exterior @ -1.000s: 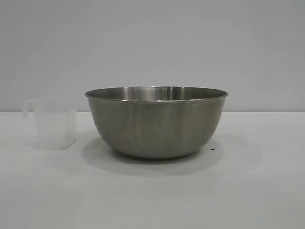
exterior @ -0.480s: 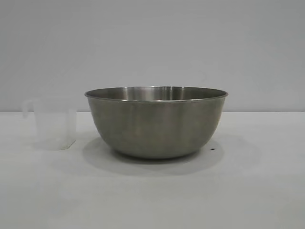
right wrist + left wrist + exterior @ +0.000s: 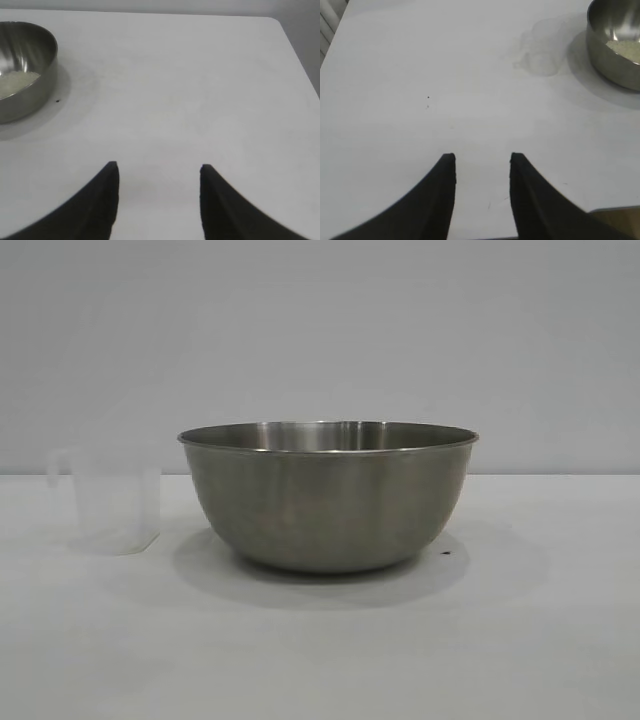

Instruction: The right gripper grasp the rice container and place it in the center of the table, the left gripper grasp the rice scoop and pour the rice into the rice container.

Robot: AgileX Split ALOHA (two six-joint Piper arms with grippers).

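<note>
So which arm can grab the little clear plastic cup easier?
Probably the left. The clear plastic cup stands on the left arm's side of the big round steel bowl, only bare white table between it and the left gripper. The right gripper sees just the bowl.

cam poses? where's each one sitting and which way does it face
Exterior: low, level at table height, facing the rice container and rice scoop; no arm shows.
Left wrist: above the table, behind the open left gripper, facing scoop and container.
Right wrist: behind the open right gripper.
All share the container; both wrists show rice.
</note>
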